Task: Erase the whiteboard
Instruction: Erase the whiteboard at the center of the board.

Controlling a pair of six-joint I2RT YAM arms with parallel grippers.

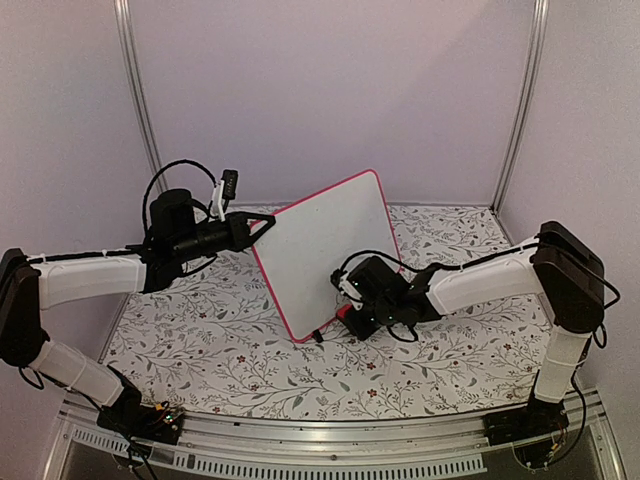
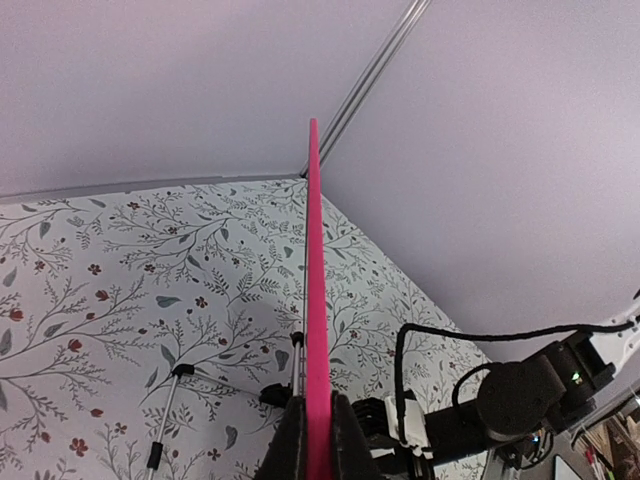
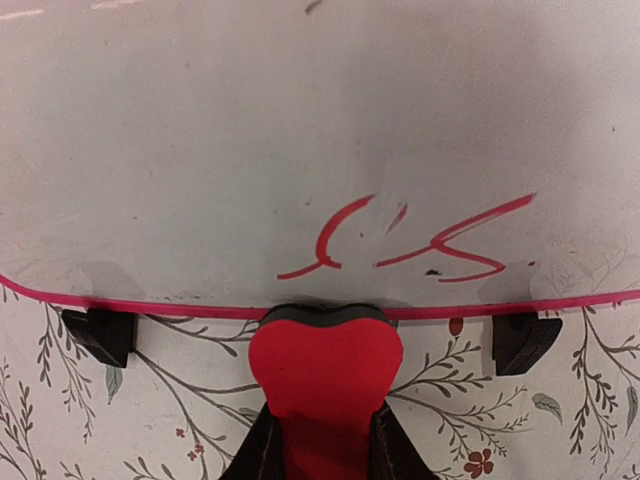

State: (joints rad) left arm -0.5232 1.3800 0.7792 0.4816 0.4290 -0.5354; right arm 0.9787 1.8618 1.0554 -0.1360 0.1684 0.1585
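Pinched between the closed right gripper's (image 3: pixel 325 440) fingers, a red eraser (image 3: pixel 325 365) touches the near frame of the whiteboard (image 1: pixel 325 250), which stands tilted mid-table on floral cloth (image 1: pixel 450 350). The left gripper (image 2: pixel 320 430) is clamped on its left edge. Pale walls (image 1: pixel 330 90) enclose the far side.

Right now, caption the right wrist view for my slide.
Right tool shut on a red eraser at the lower edge of the whiteboard, red marks showing just above it.
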